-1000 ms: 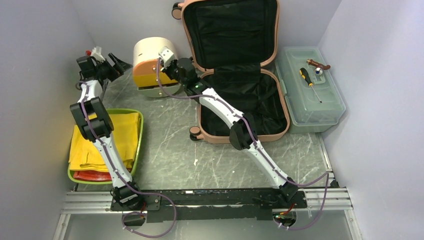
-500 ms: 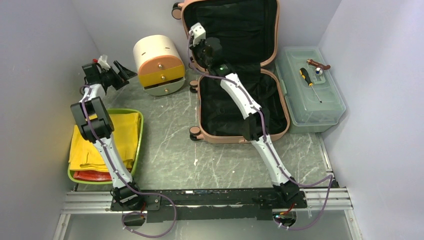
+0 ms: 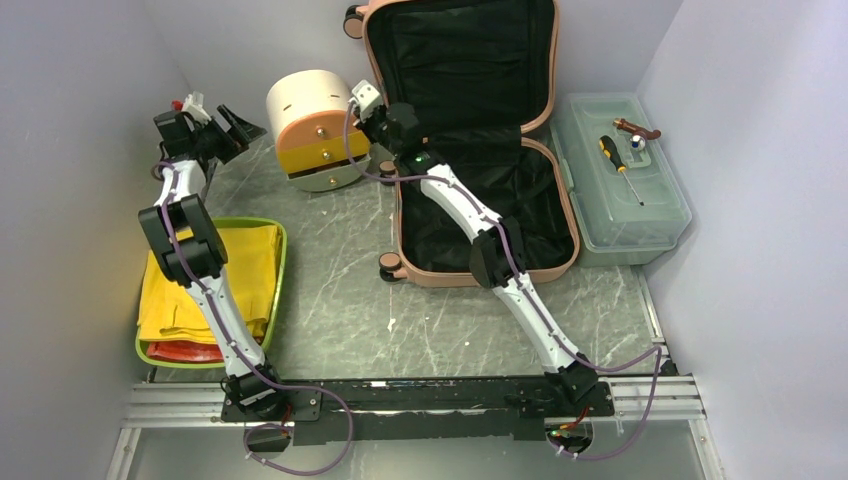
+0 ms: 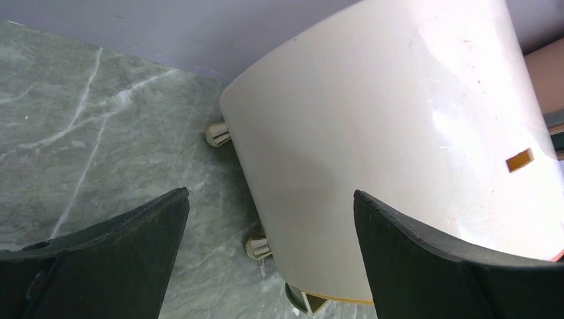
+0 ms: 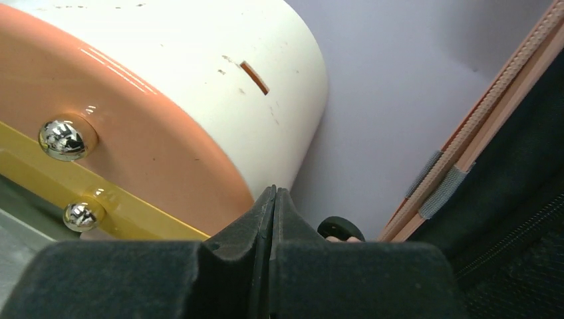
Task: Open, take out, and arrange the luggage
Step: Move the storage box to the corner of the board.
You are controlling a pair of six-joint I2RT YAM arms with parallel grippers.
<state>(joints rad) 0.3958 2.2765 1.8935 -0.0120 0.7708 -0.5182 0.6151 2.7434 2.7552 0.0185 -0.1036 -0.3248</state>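
Salmon-pink hard-shell luggage point(image 3: 460, 60), open: right gripper point(image 5: 274, 199), fingers pressed together, returned from lid to cream half-round drawer box point(image 3: 305, 100); left gripper point(image 4: 269, 199) spread; arranging likely underway.

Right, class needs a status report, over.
Left gripper open, empty. Right gripper shut, empty. Salmon-pink hard-shell suitcase open. Cream half-round drawer box beside it.

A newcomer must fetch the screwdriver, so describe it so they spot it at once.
Find the big open salmon-pink suitcase at the back; just right of it sits a translucent grey-green toolbox. On its lid lies the screwdriver: black-and-yellow handle and thin metal shaft, unlike the small brown item beside it.
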